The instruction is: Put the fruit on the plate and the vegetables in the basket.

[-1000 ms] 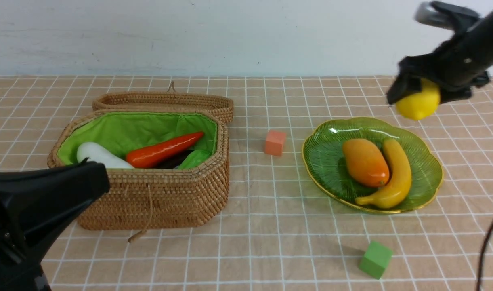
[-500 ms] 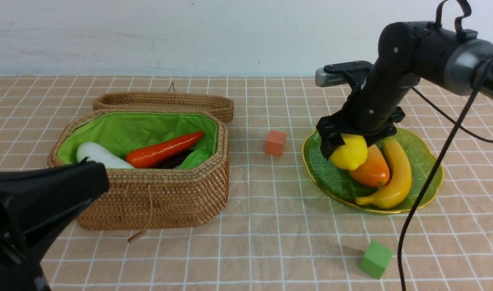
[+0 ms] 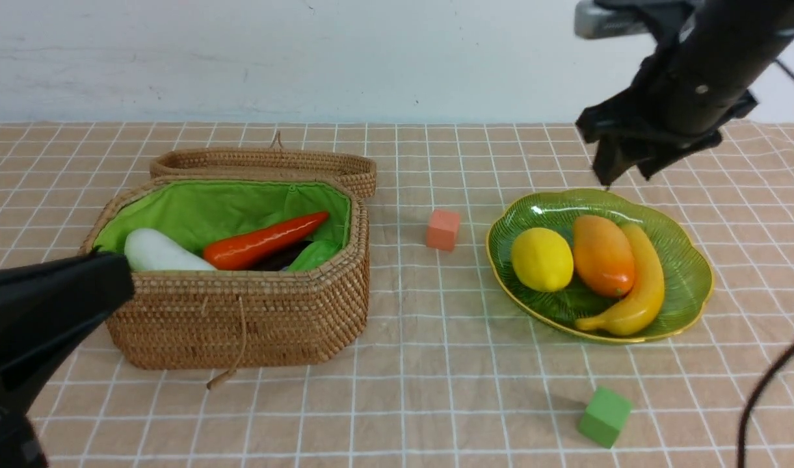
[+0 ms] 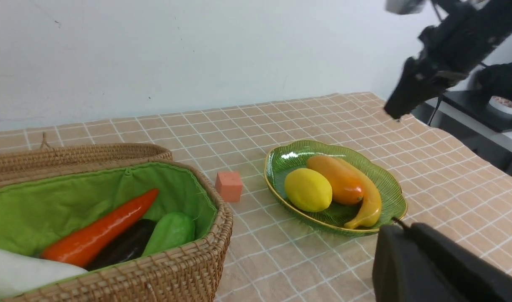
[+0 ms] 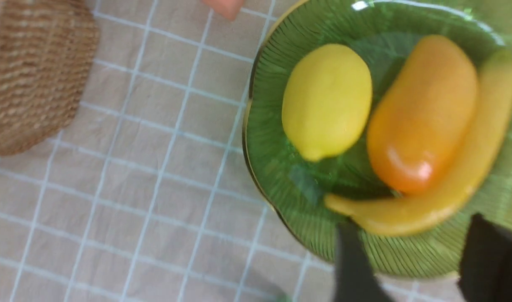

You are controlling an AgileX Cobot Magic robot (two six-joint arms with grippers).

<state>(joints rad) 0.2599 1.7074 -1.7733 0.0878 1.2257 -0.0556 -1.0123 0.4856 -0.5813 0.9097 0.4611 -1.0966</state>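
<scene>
checked cloth lies bare between basket [image 3: 240, 318] and plate [image 3: 689, 286] but for the orange-pink cube; right hand [image 3: 621, 170] open, empty, above plate's far rim.

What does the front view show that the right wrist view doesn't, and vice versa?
Front only: the basket's green-lined inside with the white radish, the carrot and the light-green gourd, the green cube, and the right gripper empty above the plate's far edge. Right wrist only: the gap between its two fingers, seen from above. Both: lemon, mango and banana on the plate, plus the orange-pink cube.
</scene>
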